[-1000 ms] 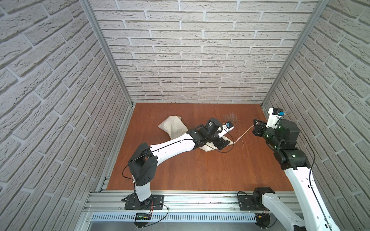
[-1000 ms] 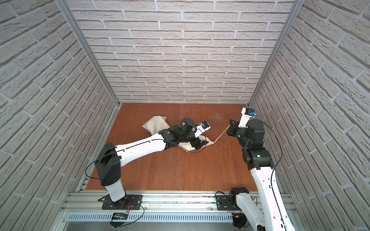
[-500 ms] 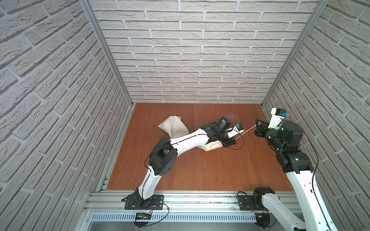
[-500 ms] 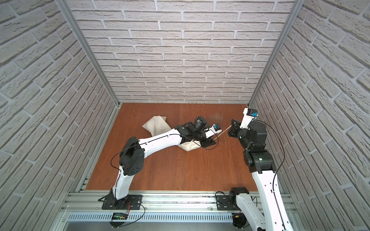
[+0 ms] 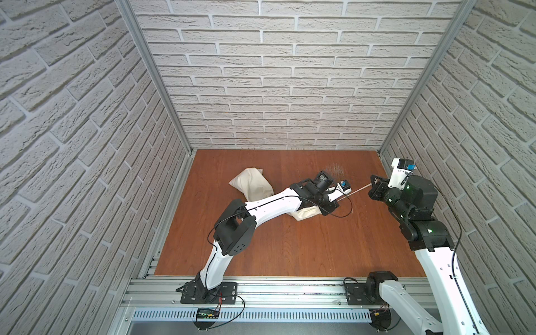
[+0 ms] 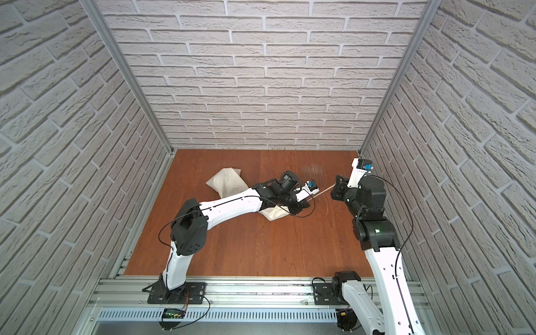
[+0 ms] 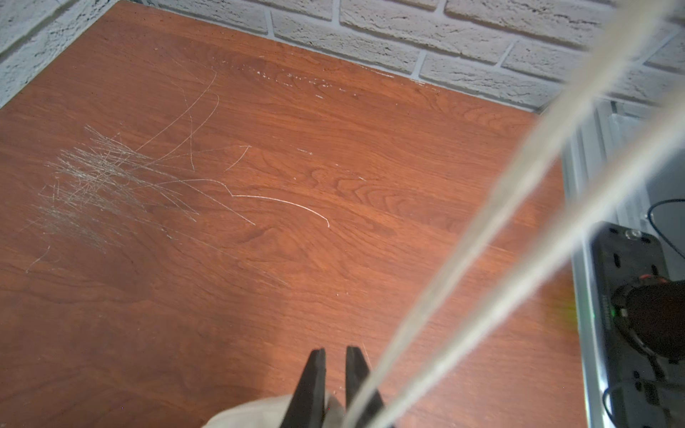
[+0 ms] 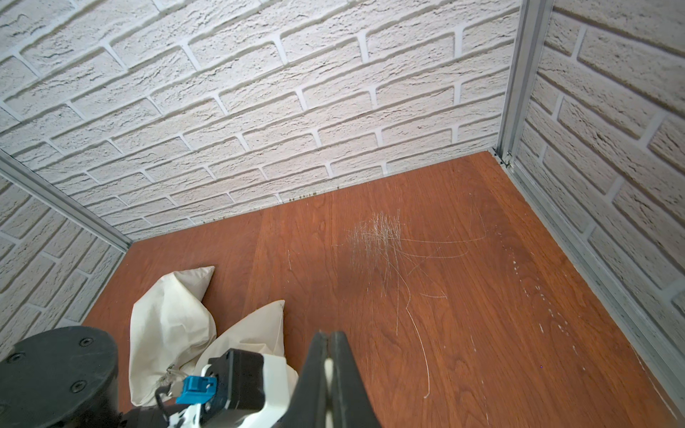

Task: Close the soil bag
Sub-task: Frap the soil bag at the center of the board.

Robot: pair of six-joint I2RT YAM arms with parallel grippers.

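The soil bag [image 5: 251, 185] [image 6: 227, 181] is a cream canvas sack lying crumpled on the wooden floor, partly under my left arm. My left gripper [image 5: 331, 206] [image 7: 335, 355] sits at the bag's right end. Its jaws stand almost together, with a fold of the cream cloth [image 7: 259, 411] pinched low between them. The pale cord [image 5: 358, 190] [image 6: 323, 192] runs tight from there to my right gripper [image 5: 373, 184] [image 8: 328, 335], which is shut on it. In the left wrist view the cord [image 7: 519, 207] passes close by as two blurred strands. The right wrist view shows the bag [image 8: 170, 322] behind the left wrist.
Brick-pattern walls close in the floor on three sides, and my right arm stands near the right wall [image 5: 464, 174]. A patch of pale scratches [image 5: 336, 168] [image 8: 378, 237] marks the floor behind the grippers. An aluminium rail [image 5: 275, 290] runs along the front edge.
My left gripper has shifted slightly right at the bag's right end. The left elbow swung right. The right gripper has barely moved and stays shut on the cord.
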